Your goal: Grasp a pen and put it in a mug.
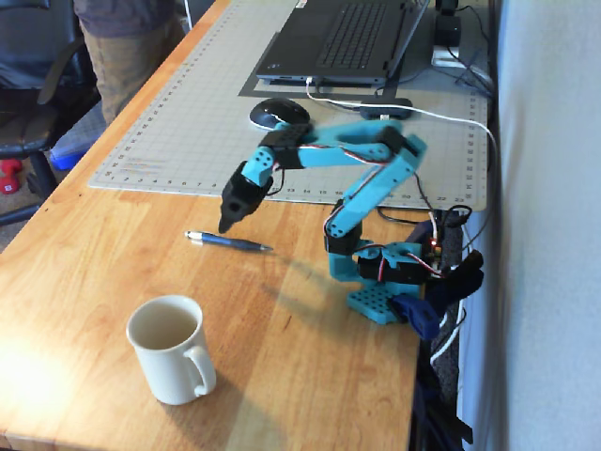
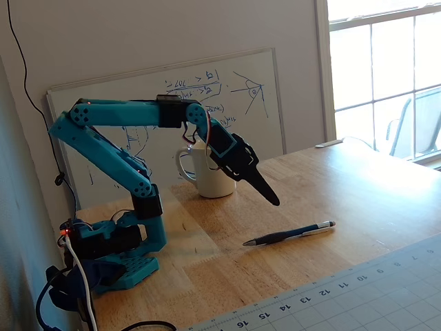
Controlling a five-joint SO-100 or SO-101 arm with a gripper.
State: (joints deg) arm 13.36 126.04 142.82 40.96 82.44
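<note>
Gripper (image 1: 225,225) stretched out over wooden table (image 1: 84,282), hanging just above pen (image 1: 228,241)

Fingers together, tapering to one dark point in both fixed views (image 2: 272,200); nothing held. Pen flat on bare wood near the middle of the table, just short of the cutting mat's (image 1: 188,122) edge, silver end toward the table's left edge in a fixed view; also seen (image 2: 289,234) apart from the tip. Mug (image 1: 171,349) upright near the front edge, handle to the right, well apart from pen; in a fixed view (image 2: 207,172) partly behind the arm
</note>
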